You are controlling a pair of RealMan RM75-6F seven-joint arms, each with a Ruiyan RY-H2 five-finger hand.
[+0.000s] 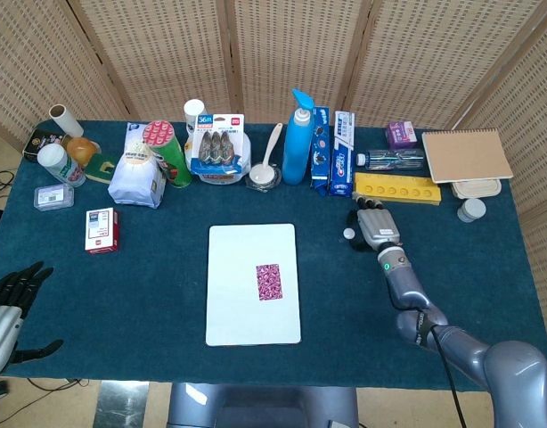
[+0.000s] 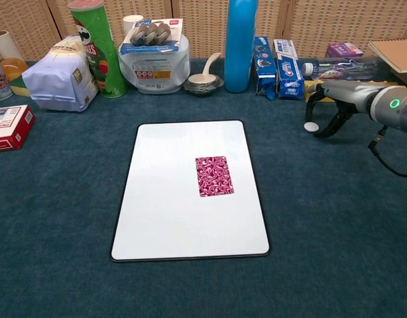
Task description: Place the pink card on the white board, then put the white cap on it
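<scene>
The pink patterned card (image 1: 268,282) (image 2: 214,175) lies flat on the white board (image 1: 242,312) (image 2: 170,218), right of its middle. A small white cap (image 1: 348,234) (image 2: 311,126) sits on the blue cloth to the right of the board. My right hand (image 1: 373,227) (image 2: 336,106) arches just beside and over the cap, fingers curved down around it and apart; the cap rests on the cloth, not lifted. My left hand (image 1: 11,308) hangs off the table's near left corner, fingers spread and holding nothing.
Along the back stand a crisps tube (image 1: 167,152), a white bag (image 1: 135,178), a blue bottle (image 1: 297,138), toothpaste boxes (image 1: 343,152) and a yellow tray (image 1: 396,188) just behind my right hand. A red-and-white box (image 1: 102,230) lies at left.
</scene>
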